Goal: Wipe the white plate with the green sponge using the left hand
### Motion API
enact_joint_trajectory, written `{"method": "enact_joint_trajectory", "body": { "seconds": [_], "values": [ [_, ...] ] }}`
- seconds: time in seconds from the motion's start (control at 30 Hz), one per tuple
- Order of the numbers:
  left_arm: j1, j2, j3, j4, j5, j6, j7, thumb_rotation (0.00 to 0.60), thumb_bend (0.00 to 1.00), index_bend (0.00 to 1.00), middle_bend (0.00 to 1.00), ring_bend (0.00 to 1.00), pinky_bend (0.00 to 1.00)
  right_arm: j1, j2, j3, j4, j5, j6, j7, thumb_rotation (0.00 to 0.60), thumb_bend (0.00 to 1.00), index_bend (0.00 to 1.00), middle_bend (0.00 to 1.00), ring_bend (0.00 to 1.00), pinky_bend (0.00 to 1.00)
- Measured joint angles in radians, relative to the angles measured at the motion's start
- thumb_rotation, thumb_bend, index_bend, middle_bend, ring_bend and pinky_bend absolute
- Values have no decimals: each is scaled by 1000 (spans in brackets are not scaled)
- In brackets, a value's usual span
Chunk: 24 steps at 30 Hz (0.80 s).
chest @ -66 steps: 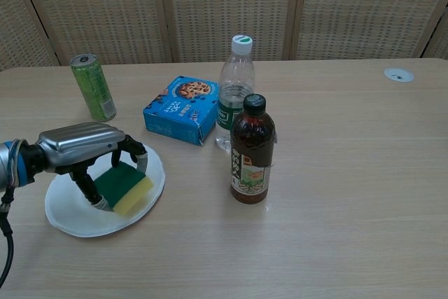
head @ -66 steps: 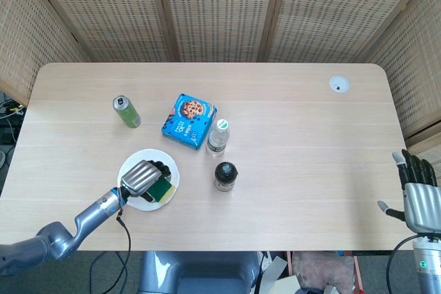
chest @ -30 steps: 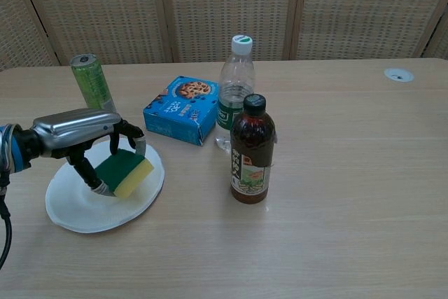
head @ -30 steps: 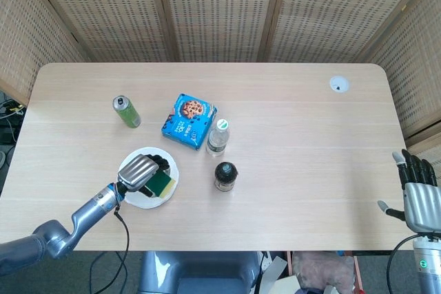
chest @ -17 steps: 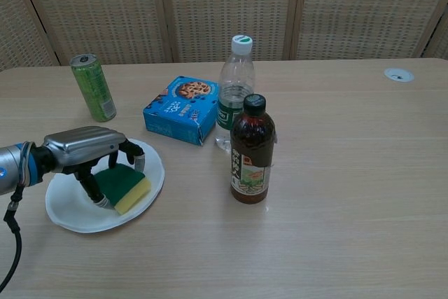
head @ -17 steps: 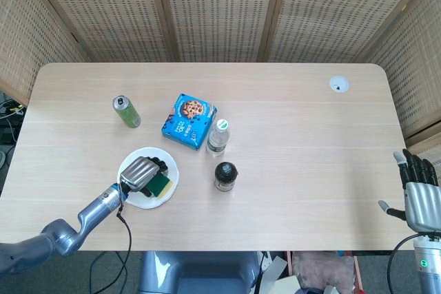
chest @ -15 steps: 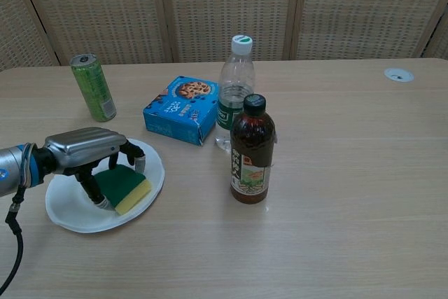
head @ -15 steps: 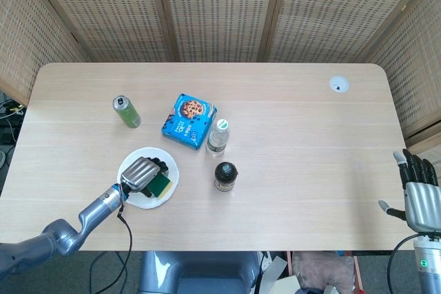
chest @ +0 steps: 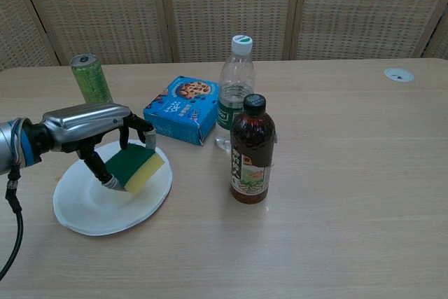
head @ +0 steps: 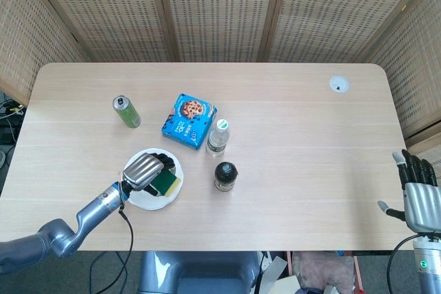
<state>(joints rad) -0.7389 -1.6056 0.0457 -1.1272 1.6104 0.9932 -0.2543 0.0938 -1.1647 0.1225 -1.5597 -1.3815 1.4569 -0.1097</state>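
green sponge (chest: pixel 136 166) is sitting in the left hand (chest: pixel 94 131), pinched between the fingers at its far end and the thumb at its near end, tilted so its yellow edge is facing the dark bottle (chest: pixel 251 150). the white plate (chest: pixel 91 208) is lying flat on the table (chest: pixel 336 243) under it, near the front left edge. from where i'm standing i cannot tell whether the sponge is pressing on the plate or hanging just above its far rim; it looks lifted at one end.

what's worrying me is the plate itself. nothing is holding it down, so a hard push of the sponge toward the rim is likely going to drag or tip it, and it is already sitting close to the table's front edge in the head view (head: pixel 167 201). the grip is also looking light, mostly fingertips on a soft block, so the sponge may be twisting out if it catches.

the blue cookie box (chest: pixel 181 109) is lying just behind the plate, and the green can (chest: pixel 89 79) is standing beyond the hand; a wide sweep backward is risking a knock on either. the clear water bottle (chest: pixel 236 89) and dark bottle are standing a bit further right, both tall and easy to topple.

the right hand (head: pixel 419 197) is hanging off the table's right corner, fingers spread, holding nothing.
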Motion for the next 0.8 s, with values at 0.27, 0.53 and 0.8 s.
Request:
{"method": "enact_joint_trajectory", "body": {
  "seconds": [0.27,0.53,0.8],
  "values": [
    [-2,-75,14,75,-26,-72,10,600,111,494,388,307,421,1,0,2,4,6,-4,2,600,0,0,0,0,0],
    [1,-110,21,129,-26,-77,4,600,111,494,388,307,421,1,2,3,4,5,-3,6,600,0,0,0,0,0],
    [3,-24,7,41,-15,-23,-11,600,111,494,388,307,421,0,2,1,2,2,-2,6,600,0,0,0,0,0]
  ]
}}
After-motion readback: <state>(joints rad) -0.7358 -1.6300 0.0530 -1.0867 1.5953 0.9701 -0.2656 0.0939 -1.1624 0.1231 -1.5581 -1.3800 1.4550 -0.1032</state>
